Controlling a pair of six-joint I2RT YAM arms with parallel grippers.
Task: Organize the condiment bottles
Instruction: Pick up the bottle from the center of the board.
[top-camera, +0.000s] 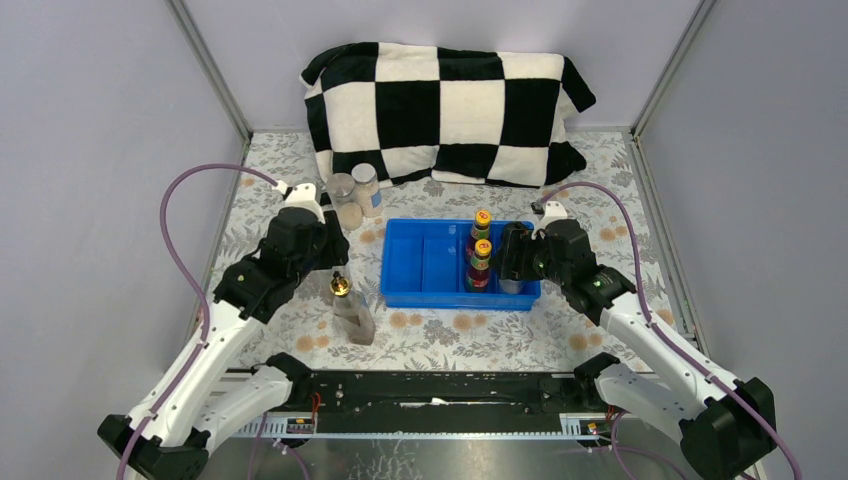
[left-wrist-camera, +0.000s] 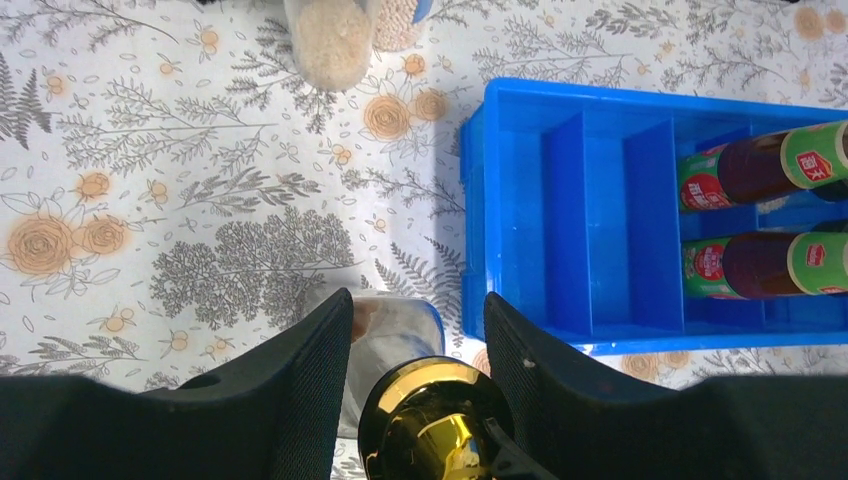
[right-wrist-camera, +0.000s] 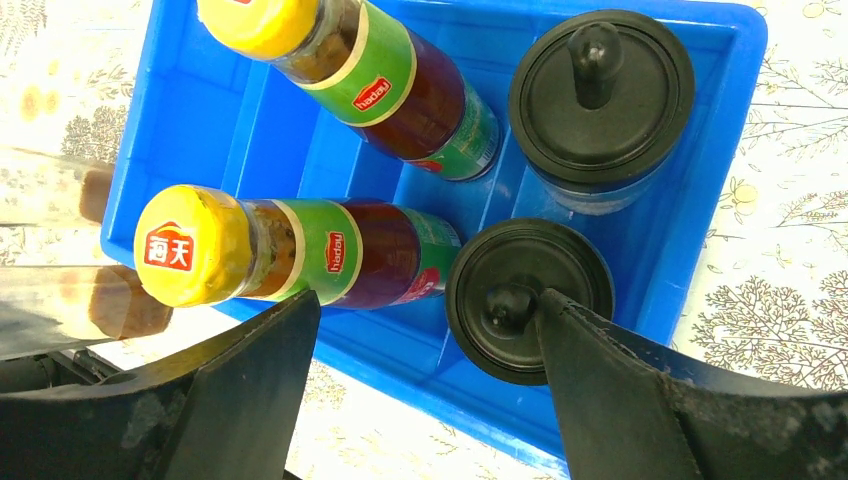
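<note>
The blue tray (top-camera: 420, 262) holds two red-brown sauce bottles with yellow caps (top-camera: 481, 224) (top-camera: 480, 262), also in the right wrist view (right-wrist-camera: 400, 90) (right-wrist-camera: 330, 250). Two black-capped shakers (right-wrist-camera: 600, 90) (right-wrist-camera: 500, 270) stand in the tray's right compartments. My right gripper (top-camera: 510, 255) (right-wrist-camera: 425, 300) is open above the tray's near edge, one finger over the nearer shaker's lid. A clear gold-topped bottle (top-camera: 347, 308) (left-wrist-camera: 435, 420) stands on the table left of the tray. My left gripper (top-camera: 335, 255) (left-wrist-camera: 418, 300) is closed on the gold top. Two grey-lidded jars (top-camera: 342, 190) (top-camera: 366, 185) stand behind it.
A black-and-white checkered cushion (top-camera: 445, 110) lies along the back wall. Grey walls close the left and right sides. The tray's left compartments (left-wrist-camera: 600, 230) hold nothing. The jars show at the top of the left wrist view (left-wrist-camera: 330, 40).
</note>
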